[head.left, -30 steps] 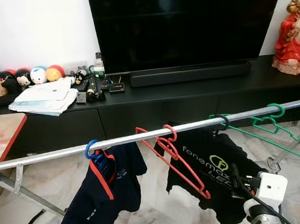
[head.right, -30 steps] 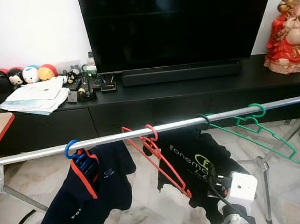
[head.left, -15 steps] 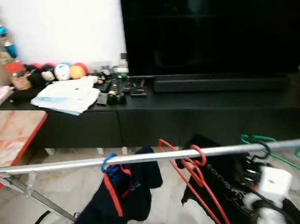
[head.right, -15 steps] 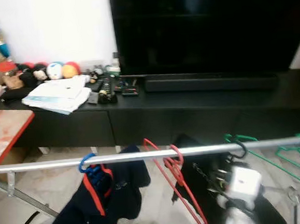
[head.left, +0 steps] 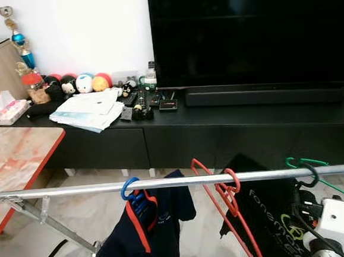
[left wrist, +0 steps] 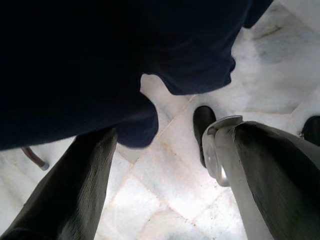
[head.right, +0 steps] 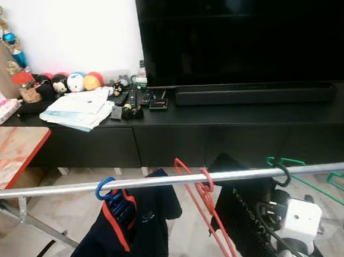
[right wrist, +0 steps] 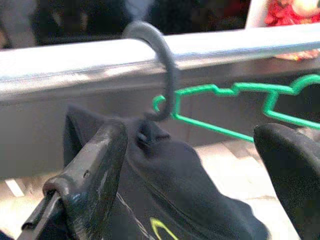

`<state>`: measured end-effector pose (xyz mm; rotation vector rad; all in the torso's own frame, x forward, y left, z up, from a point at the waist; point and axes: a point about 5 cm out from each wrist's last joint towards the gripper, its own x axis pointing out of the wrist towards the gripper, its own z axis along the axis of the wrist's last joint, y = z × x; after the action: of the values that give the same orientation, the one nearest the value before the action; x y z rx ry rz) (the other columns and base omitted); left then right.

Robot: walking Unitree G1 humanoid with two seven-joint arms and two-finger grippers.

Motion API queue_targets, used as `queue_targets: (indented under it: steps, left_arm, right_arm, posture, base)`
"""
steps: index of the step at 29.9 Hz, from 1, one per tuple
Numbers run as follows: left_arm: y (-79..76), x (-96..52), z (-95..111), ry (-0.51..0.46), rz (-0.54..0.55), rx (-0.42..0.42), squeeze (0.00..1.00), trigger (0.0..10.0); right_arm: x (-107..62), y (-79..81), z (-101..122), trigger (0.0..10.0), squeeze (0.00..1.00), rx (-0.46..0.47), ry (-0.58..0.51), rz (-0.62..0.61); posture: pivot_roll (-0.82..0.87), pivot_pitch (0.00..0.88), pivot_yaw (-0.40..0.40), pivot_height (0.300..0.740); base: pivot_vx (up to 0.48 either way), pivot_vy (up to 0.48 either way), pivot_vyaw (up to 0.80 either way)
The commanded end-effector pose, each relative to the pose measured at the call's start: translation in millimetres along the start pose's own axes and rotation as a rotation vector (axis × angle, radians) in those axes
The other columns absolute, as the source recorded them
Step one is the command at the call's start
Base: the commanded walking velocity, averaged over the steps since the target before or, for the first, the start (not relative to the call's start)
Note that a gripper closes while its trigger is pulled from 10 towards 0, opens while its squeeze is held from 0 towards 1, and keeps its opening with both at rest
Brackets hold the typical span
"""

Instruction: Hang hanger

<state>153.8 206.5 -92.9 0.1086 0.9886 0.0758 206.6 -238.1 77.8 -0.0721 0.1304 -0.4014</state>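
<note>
A silver rail (head.left: 75,189) runs across in front of me. On it hang a blue hanger (head.left: 129,188) with a navy shirt (head.left: 139,244), a bare red hanger (head.left: 223,211), a black hanger hook (right wrist: 167,65) carrying a black shirt (head.left: 268,216), and a green hanger (right wrist: 235,90) at the far right. My right gripper (right wrist: 190,135) is open just below the rail, its fingers (right wrist: 95,170) standing either side of the black shirt's collar without touching the hook. My left gripper (left wrist: 160,145) hangs open under the navy shirt, pointing at the floor.
A black TV cabinet (head.left: 178,134) stands behind the rail with a large TV (head.left: 248,33), papers (head.left: 90,108), toys and remotes. A marble-topped table (head.left: 13,159) is at the left. The rack's leg (head.left: 54,224) slants down over the marble floor.
The camera has swung left and the rail now looks level; the red statue has left the picture. My right wrist stays low beside the black shirt.
</note>
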Motion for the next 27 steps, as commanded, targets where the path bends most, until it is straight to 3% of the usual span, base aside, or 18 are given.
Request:
queue_targets:
  steps: [1,6,10,15,27]
  left_arm:
    - [3.3,-0.8,-4,0.02,0.006,0.002,0.0,10.0]
    - [3.4,-0.7,-4,0.025,0.002,0.011,0.0,10.0]
    - [3.0,-0.6,-4,0.026,0.001,0.007,0.0,10.0]
    - [4.1,-0.5,-3,0.022,0.005,0.011,0.0,10.0]
    - [4.0,-0.5,-4,0.032,-0.003,0.017,0.0,10.0]
  right_arm:
    - [-1.8,-2.9,6,10.0,0.0,-0.015,0.0,-0.011]
    - [-2.0,-20.4,-4,10.0,0.0,-0.134,0.144,-0.043]
    - [5.4,-24.3,-14,10.0,0.0,-0.153,0.22,-0.013]
    - [15.0,-13.1,-19,10.0,0.0,-0.139,0.268,0.078]
    - [33.9,-11.1,-22,10.0,0.0,-0.19,0.334,0.085]
  posture:
    - [-0.08,0.0,0.029,0.74]
    - [-0.09,0.0,0.03,0.74]
    - [-0.09,0.0,0.028,0.74]
    - [-0.08,0.0,0.024,0.74]
    - [-0.08,0.0,0.026,0.74]
  base:
    - [0.0,0.0,0.0]
    - [0.0,0.0,0.0]
    - [0.0,0.0,0.0]
    - [0.0,0.0,0.0]
    - [0.0,0.0,0.0]
